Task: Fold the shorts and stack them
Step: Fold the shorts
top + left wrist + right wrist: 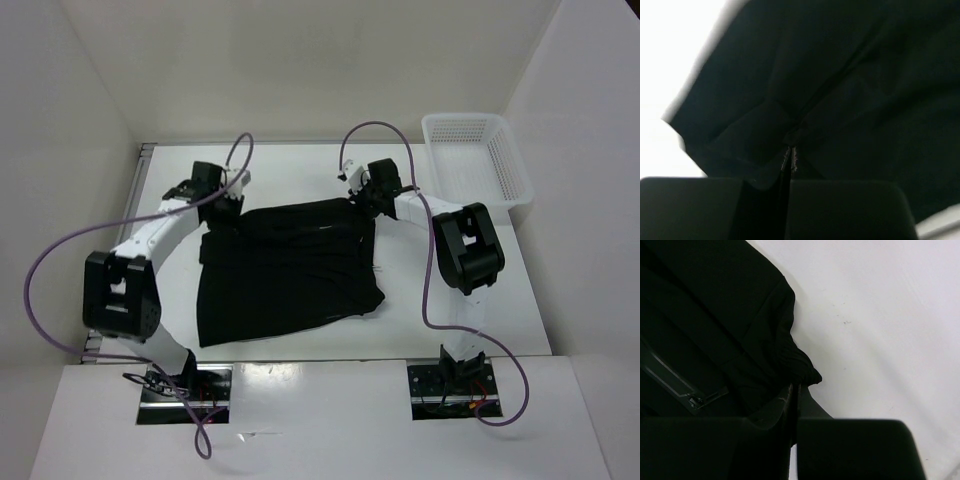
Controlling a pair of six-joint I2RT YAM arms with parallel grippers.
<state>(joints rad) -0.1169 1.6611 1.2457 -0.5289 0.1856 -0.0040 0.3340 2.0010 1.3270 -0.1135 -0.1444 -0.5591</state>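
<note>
The black shorts lie spread on the white table between the two arms. My left gripper is at the shorts' far left corner, shut on a fold of the black cloth. My right gripper is at the far right corner, shut on the bunched edge of the shorts. A zip with a pale outline shows on the cloth in the right wrist view. Both corners are pinched between closed jaws.
A white plastic mesh basket stands at the far right of the table. White walls close in the left, back and right sides. Purple cables loop from both arms.
</note>
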